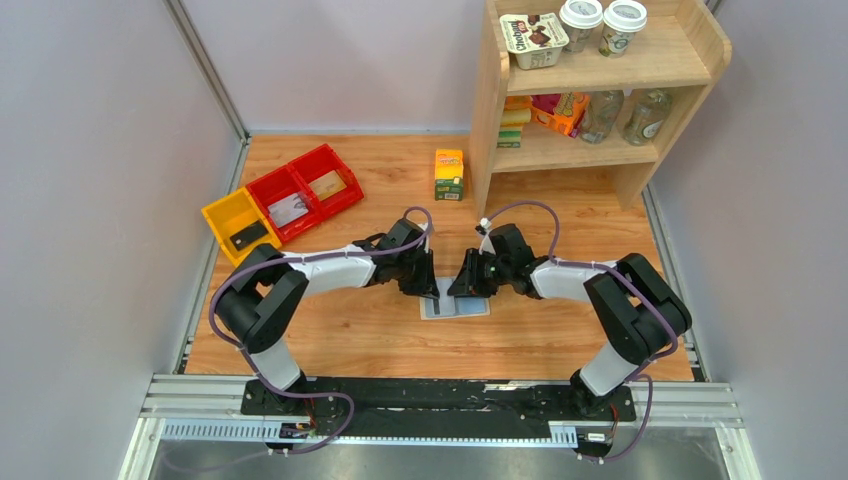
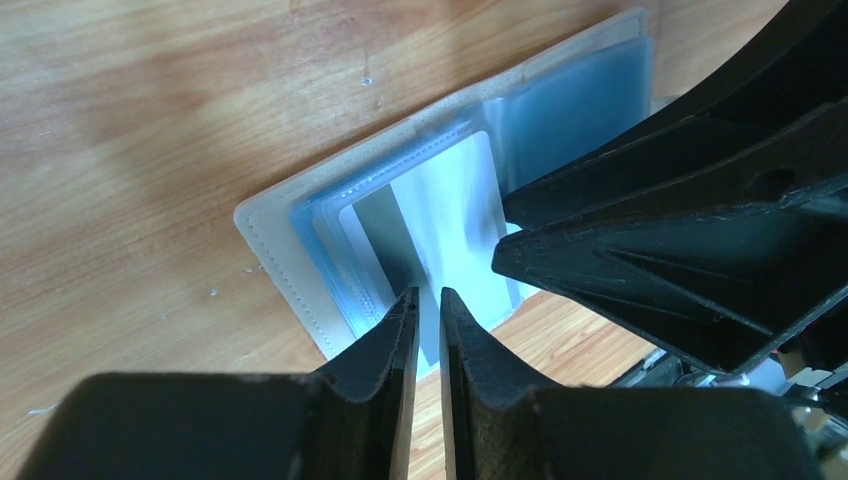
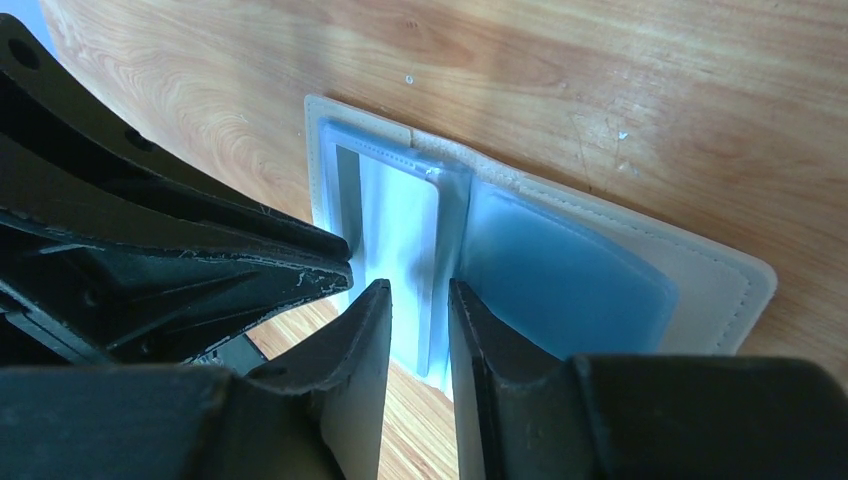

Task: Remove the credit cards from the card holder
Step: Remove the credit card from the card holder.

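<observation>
Working over the open card holder [image 1: 462,308], you have both claws crowded onto it where it lies flat on the desk [image 1: 380,340] between the arms. Your left claw [image 2: 428,295] is narrowed to a thin slit over the striped credit card [image 2: 440,215] in its sleeve, likely to pinch it out; whether it grips yet, I cannot tell. Your right claw [image 3: 412,288] stands narrowly parted near the spine, holding nothing, probably to steady the holder. It sits close at 3 o'clock of the left claw, crowding the pull. The red bins [image 1: 305,190] and yellow bin [image 1: 238,222] lie at 10 o'clock, a juice carton [image 1: 449,174] at 12, well apart.
</observation>
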`<state>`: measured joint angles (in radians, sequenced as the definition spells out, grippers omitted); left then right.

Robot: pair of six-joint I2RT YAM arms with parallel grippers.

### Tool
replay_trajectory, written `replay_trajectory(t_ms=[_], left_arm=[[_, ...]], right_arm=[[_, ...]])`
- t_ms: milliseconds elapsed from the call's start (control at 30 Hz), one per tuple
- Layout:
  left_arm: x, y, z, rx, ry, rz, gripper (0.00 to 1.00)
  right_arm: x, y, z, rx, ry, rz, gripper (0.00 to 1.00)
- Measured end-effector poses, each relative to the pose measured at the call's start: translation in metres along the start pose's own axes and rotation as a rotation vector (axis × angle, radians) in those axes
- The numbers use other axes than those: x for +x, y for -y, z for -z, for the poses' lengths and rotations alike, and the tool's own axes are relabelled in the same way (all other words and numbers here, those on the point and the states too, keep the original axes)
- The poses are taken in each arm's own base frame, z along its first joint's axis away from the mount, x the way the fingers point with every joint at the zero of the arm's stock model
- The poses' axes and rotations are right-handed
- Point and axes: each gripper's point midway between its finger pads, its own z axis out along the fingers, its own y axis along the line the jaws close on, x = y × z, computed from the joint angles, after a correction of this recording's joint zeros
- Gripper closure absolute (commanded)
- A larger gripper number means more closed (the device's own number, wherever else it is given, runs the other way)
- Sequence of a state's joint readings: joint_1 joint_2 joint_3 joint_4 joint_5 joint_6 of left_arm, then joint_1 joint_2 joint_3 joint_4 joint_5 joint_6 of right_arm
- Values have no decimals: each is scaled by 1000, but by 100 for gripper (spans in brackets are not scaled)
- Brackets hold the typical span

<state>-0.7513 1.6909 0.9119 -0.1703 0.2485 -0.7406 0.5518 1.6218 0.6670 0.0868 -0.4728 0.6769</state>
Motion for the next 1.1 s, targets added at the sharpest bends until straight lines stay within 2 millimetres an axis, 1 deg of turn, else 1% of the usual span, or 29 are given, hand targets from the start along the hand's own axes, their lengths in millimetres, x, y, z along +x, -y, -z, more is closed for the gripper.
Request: replay_trajectory(t_ms=[133,300,400,567,700,900,1100], left_arm=[[2,0,-3,3,-9,0,80],[0,4,-7,25,-11,-1,81],[0,6,-8,35,-11,-2,82],[1,7,-8,36,-11,-5,82],[0,6,-7,28,-4,-6,77],[-5,-2,3,-29,30,-16,71],[-3,-9,5,-65,26,-18,70]], right_arm=[[0,1,0,-1,0,-2,74],[3,2,1,-12,-6,-5,82],[2,2,2,-25,-3,-6,83],[5,1,3,-60,-9,-9,82],[3,-1,3,-73,-4,-6,81],[3,-1,3,-74,-2,-4,80],[3,-1,3,-72,-3,-4,80]])
